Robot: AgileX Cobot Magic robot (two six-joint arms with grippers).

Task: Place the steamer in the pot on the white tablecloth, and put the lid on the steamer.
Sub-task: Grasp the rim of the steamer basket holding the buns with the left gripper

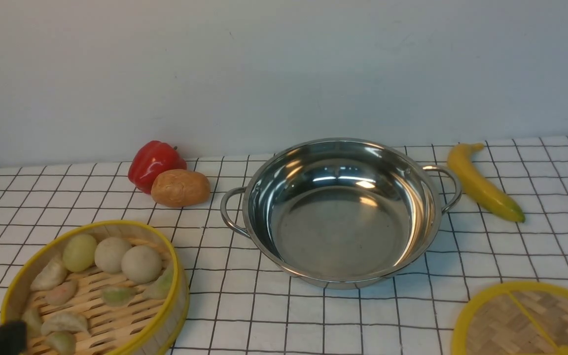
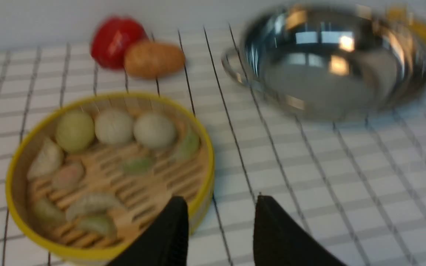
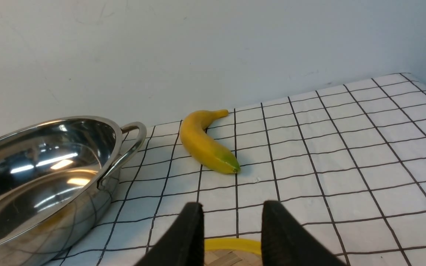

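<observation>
Left claw (image 2: 220, 199): two black fingers spread apart with nothing pinched between them; from the front only a dark corner of it shows at the near left edge.
Steamer (image 1: 180, 301): sits on the cloth at the near left, right in front of the left claw. In the left wrist view one finger (image 2: 176, 225) crosses its near yellow rim and the other hangs over bare cloth beside the basket. I cannot tell whether the finger touches the rim.
Steamer contents: three round buns (image 1: 111, 254) along the far side, pale dumplings around the slatted floor.
Right claw (image 3: 232, 204): fingers also spread, holding nothing.
Lid (image 1: 520, 320): flat on the cloth at the near right. Its yellow rim shows just under the gap between the right claw's fingers in the right wrist view. Contact is not clear.
Pot (image 1: 343, 222): centre of the table, upright and shiny inside, one loop handle on each side, well apart from both steamer and lid.
Tablecloth (image 1: 264, 305): white with a black grid, covering the whole table.
Red pepper (image 1: 153, 162): far left, beside the wall.
Potato (image 1: 180, 187): touching the pepper, between it and the pot's left handle.
Banana (image 1: 481, 185): lying just beyond the pot's right handle.
</observation>
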